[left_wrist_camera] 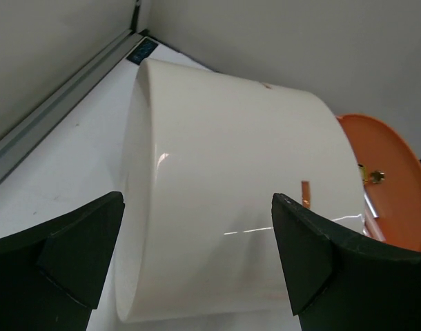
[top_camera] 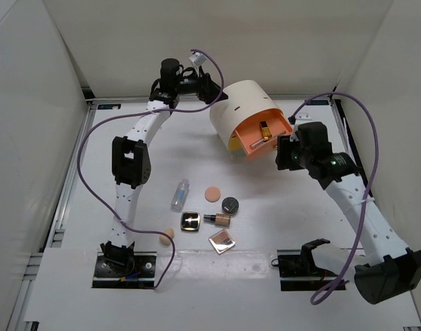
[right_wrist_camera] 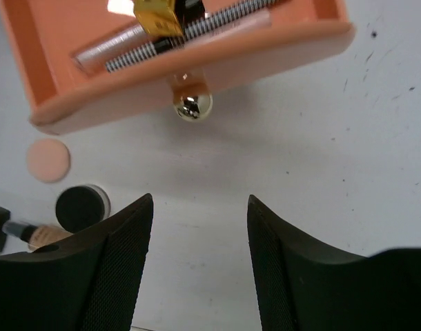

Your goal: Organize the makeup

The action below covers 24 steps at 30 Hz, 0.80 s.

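A pulled-out orange drawer (top_camera: 262, 141) holds a gold lipstick (top_camera: 266, 131) and pink slim tubes (right_wrist_camera: 114, 47). On the table lie a clear little bottle (top_camera: 179, 194), a peach puff (top_camera: 212, 194), a round black compact (top_camera: 229, 204), a square compact (top_camera: 190, 221), a foundation bottle (top_camera: 217, 219), a mirrored compact (top_camera: 221, 241) and a beige sponge (top_camera: 167, 237). My right gripper (right_wrist_camera: 199, 200) is open and empty just in front of the drawer's gold knob (right_wrist_camera: 192, 105). My left gripper (left_wrist_camera: 197, 241) is open, with its jaws at the back end of the cream box.
The large cream cylinder box (top_camera: 243, 110) lies tilted at the back centre, its drawer facing the right arm. White walls close in the table on three sides. A metal rail (left_wrist_camera: 52, 103) runs along the left edge.
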Each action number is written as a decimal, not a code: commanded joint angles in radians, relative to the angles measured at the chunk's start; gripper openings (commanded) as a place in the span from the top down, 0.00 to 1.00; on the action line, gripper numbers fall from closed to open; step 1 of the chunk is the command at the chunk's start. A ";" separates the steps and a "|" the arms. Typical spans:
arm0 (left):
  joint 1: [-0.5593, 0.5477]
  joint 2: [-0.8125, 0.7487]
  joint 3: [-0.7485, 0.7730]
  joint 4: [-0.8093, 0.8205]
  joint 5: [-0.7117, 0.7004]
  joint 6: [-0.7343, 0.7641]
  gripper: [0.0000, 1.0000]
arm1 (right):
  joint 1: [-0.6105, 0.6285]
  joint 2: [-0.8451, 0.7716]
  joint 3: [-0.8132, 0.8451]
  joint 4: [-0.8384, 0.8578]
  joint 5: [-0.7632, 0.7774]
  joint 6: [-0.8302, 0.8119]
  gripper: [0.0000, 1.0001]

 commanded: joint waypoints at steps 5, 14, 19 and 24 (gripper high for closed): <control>-0.005 0.034 0.059 0.163 0.156 -0.150 0.02 | -0.027 0.150 -0.033 0.195 -0.040 -0.078 0.39; -0.013 0.033 0.056 0.132 0.150 -0.092 0.02 | -0.100 0.350 0.107 0.398 -0.242 -0.188 0.40; -0.029 0.061 0.052 0.120 0.163 -0.076 0.02 | -0.106 0.432 0.171 0.472 -0.302 -0.184 0.40; -0.040 0.083 0.049 0.120 0.156 -0.079 0.02 | -0.106 0.506 0.196 0.582 -0.307 -0.049 0.40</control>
